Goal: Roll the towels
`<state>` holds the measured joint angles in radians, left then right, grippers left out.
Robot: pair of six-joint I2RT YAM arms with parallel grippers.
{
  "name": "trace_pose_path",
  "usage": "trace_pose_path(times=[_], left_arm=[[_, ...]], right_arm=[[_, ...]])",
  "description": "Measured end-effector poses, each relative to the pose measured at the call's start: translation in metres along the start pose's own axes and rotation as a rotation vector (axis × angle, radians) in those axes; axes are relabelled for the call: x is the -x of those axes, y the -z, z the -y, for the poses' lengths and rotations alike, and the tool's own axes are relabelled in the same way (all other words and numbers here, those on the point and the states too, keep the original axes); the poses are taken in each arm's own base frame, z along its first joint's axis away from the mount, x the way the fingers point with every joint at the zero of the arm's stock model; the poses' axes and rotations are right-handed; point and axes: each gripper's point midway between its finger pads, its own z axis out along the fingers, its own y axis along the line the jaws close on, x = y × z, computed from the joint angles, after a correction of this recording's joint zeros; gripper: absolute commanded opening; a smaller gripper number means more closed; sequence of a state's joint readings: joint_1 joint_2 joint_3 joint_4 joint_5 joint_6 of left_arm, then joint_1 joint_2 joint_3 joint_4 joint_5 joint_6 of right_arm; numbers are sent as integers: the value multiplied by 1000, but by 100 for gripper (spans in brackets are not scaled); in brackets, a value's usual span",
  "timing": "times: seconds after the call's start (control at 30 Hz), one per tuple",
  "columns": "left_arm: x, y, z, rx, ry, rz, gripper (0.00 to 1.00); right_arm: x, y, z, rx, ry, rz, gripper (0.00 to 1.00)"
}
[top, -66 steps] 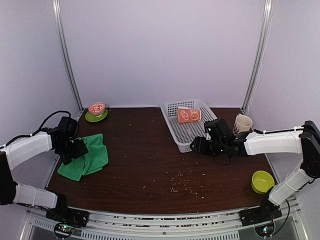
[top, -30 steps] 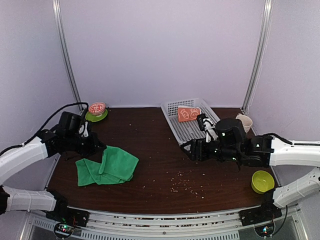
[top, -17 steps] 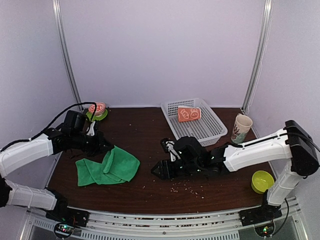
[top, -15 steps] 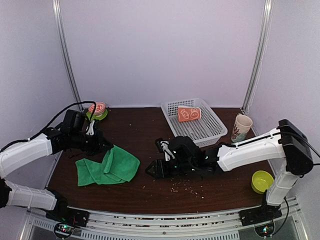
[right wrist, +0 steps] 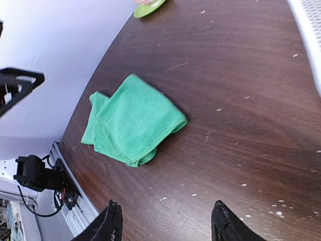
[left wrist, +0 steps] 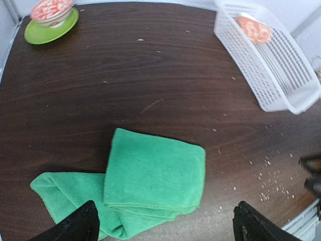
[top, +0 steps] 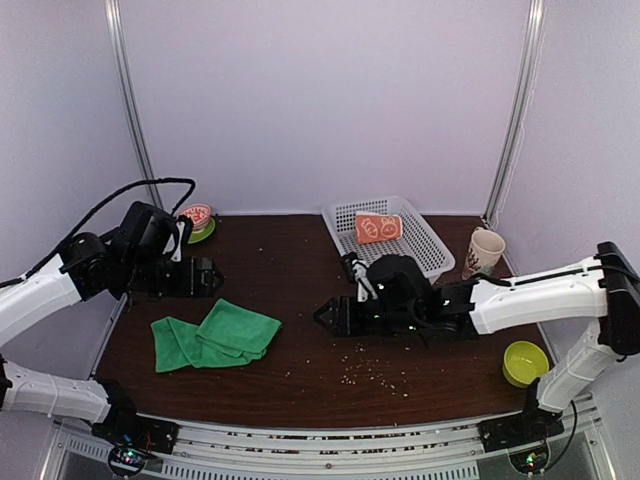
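- Top external view, near side: a lime bowl (top: pixel 524 362) sits by the table's (top: pixel 300 262) near right corner. Crumbs (top: pixel 370 372) are scattered along the front edge.
- The green towel (top: pixel 215 335) lies loosely folded toward the near left corner. Neither gripper touches it.
- The left wrist view shows its hemmed top fold lying over a crumpled tail. The left gripper (left wrist: pixel 163 227) is spread wide, with nothing between its fingers.
- In the right wrist view the right gripper (right wrist: pixel 168 222) also gapes empty over the table's middle, apart from the towel.
- Far edge: the white basket (top: pixel 345 255) holds the orange towel (top: pixel 377 228), rolled, at its far end.
- Only the top view shows the cup (top: pixel 484 252) right of the basket.
- Far left corner: a green saucer (left wrist: pixel 50 32) carries a pink bowl (left wrist: pixel 50 9).
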<state>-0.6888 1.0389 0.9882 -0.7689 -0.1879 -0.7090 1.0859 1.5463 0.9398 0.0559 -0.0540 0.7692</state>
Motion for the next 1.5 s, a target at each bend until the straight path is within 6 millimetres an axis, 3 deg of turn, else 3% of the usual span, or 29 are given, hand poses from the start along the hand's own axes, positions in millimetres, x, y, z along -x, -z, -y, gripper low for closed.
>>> trace_pose_path(times=[0.07, 0.17, 0.27, 0.37, 0.47, 0.6, 0.8, 1.03, 1.13, 1.33, 1.5], left_arm=[[-9, 5, 26, -37, -108, -13, 80], [-33, -10, 55, -42, -255, -84, 73], [-71, -48, 71, 20, -408, -221, 70], [-102, -76, 77, 97, -543, -338, 71], [-112, -91, 82, 142, -633, -394, 70], [-109, -98, 85, 177, -690, -413, 66], [-117, -96, 78, 193, -739, -454, 47], [-137, -107, 63, 234, -791, -522, 53], [-141, -112, 60, 246, -807, -535, 50], [-146, -122, 51, 299, -849, -551, 39], [-145, -126, 46, 331, -869, -544, 22]], right_arm=[[15, 25, 12, -28, -5, 63, 61], [35, 59, 30, -70, -6, 157, 62], [41, 82, 46, -109, -1, 203, 62], [39, 92, 60, -147, 6, 212, 62], [33, 93, 69, -172, 9, 201, 62], [26, 91, 77, -194, 11, 182, 62], [26, 91, 80, -203, 17, 181, 62], [27, 92, 83, -211, 27, 183, 62], [27, 92, 83, -211, 28, 182, 62], [26, 92, 83, -214, 28, 179, 62], [26, 92, 84, -218, 28, 180, 62]])
